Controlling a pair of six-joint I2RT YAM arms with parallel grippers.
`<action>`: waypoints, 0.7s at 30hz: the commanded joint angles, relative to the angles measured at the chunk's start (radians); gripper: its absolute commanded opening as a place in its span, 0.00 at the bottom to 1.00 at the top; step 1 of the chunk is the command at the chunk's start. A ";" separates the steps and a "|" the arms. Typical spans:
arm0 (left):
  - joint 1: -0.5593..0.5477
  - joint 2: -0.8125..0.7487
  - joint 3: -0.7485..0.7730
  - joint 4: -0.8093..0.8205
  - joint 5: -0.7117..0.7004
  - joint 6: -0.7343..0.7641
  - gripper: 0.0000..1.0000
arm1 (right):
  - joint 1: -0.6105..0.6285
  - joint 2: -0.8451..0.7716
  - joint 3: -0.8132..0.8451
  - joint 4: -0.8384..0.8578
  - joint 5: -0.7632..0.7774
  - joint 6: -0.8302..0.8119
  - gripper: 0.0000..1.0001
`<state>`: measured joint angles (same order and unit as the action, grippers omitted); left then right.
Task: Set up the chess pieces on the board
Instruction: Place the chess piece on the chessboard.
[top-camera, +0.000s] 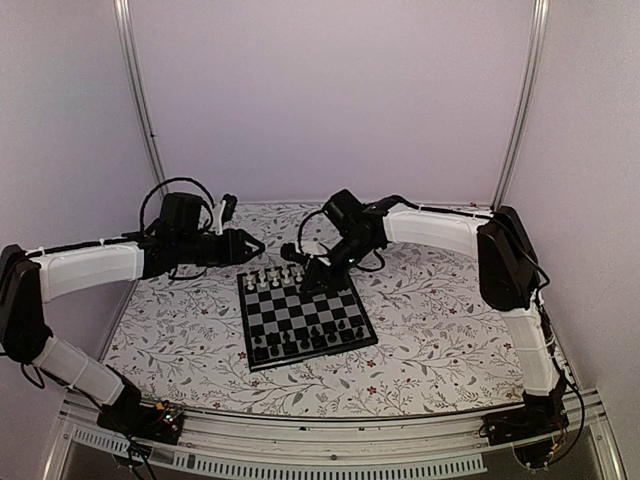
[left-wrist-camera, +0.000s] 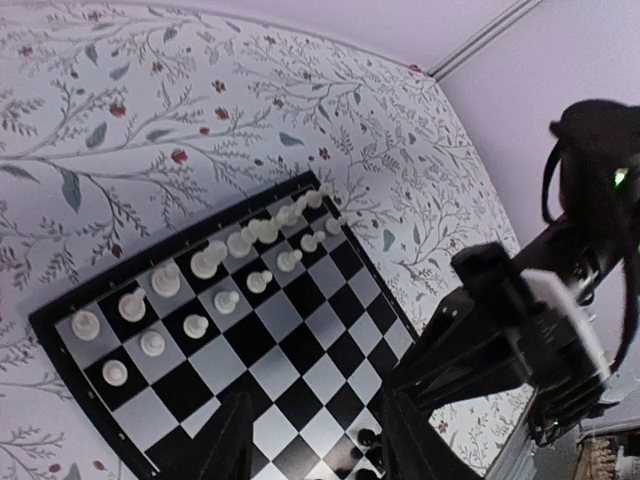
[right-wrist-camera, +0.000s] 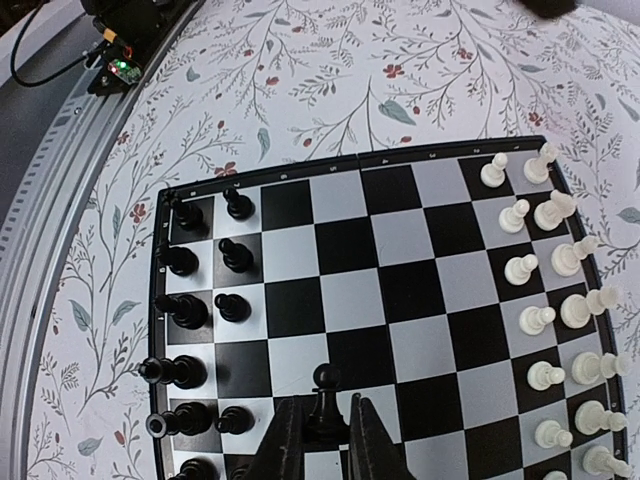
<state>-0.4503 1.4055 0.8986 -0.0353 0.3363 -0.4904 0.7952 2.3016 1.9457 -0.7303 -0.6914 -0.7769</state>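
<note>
Fingers of the right gripper (right-wrist-camera: 324, 440) are pressed on both sides of a black pawn (right-wrist-camera: 323, 392), low on its body near the base, so the pawn is pinched. It is held tilted, head downward, in the air over the board (right-wrist-camera: 330, 160), around the middle, well away from the row of the other black pawns (right-wrist-camera: 234, 280). Its base does not touch a square. In that row one square looks free, and I judge that the pawn belongs there. The white pieces (right-wrist-camera: 555, 300) stand in two rows at the opposite edge. The left gripper (left-wrist-camera: 315, 420) hovers above the board with its fingers spread and nothing between them.

The pawn is probably tiny, light and hard. Its shape is smooth and rounded, so it could slip or turn between the fingers if the hold were high on the head. A low hold, at the narrow part above the base, seems the safest. The neighbours of the free square stand very near it, so a finger can easily knock one over. The release should be small, and the gripper should then go straight up.
</note>
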 joint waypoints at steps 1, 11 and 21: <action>0.004 -0.030 -0.154 0.263 0.145 -0.298 0.45 | -0.015 -0.066 -0.019 0.030 -0.060 0.048 0.10; -0.019 0.056 -0.305 0.569 0.280 -0.518 0.43 | -0.016 -0.079 -0.012 0.062 -0.071 0.105 0.10; -0.065 0.187 -0.288 0.744 0.337 -0.576 0.38 | -0.016 -0.073 -0.008 0.071 -0.098 0.129 0.11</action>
<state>-0.4904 1.5639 0.5976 0.5945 0.6319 -1.0351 0.7822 2.2581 1.9377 -0.6796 -0.7574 -0.6689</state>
